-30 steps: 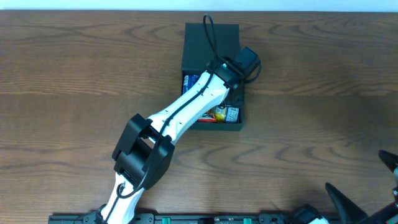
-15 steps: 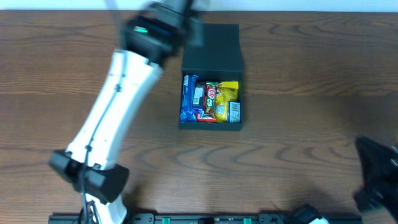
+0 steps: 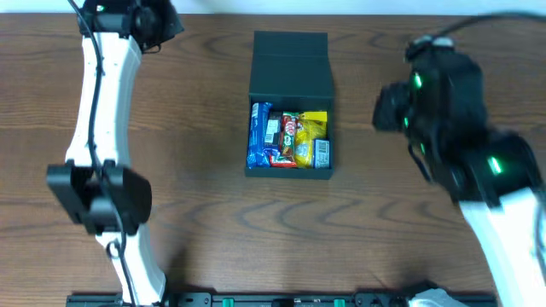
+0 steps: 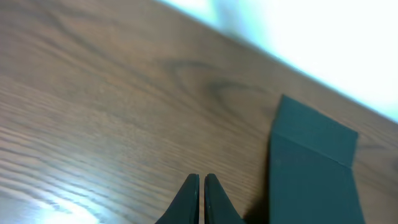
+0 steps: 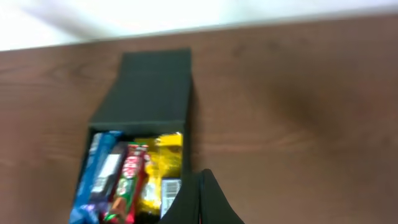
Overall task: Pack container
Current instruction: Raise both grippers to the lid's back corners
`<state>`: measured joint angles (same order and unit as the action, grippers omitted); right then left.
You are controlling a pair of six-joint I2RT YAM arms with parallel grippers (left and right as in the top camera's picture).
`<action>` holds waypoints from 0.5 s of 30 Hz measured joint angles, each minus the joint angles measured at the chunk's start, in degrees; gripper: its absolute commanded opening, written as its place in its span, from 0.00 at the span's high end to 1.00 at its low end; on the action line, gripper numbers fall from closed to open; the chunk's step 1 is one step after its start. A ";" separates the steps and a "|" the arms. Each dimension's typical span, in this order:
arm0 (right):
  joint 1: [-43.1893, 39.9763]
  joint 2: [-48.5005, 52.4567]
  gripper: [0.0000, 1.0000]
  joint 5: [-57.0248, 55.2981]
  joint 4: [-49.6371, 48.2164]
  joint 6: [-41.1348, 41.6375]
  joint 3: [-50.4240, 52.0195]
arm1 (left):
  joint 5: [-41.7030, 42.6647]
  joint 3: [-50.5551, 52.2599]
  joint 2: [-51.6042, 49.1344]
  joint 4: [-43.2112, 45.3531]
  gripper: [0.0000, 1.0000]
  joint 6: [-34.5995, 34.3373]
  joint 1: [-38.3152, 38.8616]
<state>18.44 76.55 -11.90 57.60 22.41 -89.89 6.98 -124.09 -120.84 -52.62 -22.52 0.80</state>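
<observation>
Already the container (image 3: 288,173) is holding snacks (image 3: 290,138); its lid (image 3: 290,64), lying open at twelve o'clock, is seemingly awaiting closing. Both arms' jaws are sitting closed, gripping nothing.

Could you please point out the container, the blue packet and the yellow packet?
container (image 3: 290,68): overhead view, on its open flap lid.
blue packet (image 3: 258,136): overhead view, mid-wrapper.
yellow packet (image 3: 315,126): overhead view, upper wrapper.

no writing can be read: the wrappers of the snack packets (image 3: 288,141) in the container (image 3: 290,64) carry print and pale labels, all too small and blurred.
</observation>
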 measured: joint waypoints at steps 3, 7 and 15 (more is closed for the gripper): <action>-2.95 6.34 0.98 2.05 -0.17 3.87 0.11 | 4.87 0.04 -5.73 0.42 0.94 -0.59 -0.15; -4.33 12.46 0.98 4.79 -6.93 2.69 0.11 | 10.38 0.26 -9.62 -0.15 0.94 0.13 1.99; -22.38 29.88 0.99 29.59 -21.68 1.03 -0.02 | 18.86 0.26 -14.51 -1.16 0.94 -0.92 7.10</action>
<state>-3.95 106.43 17.69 35.92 23.44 -89.91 25.85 -123.83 -135.35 -53.78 -23.44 7.90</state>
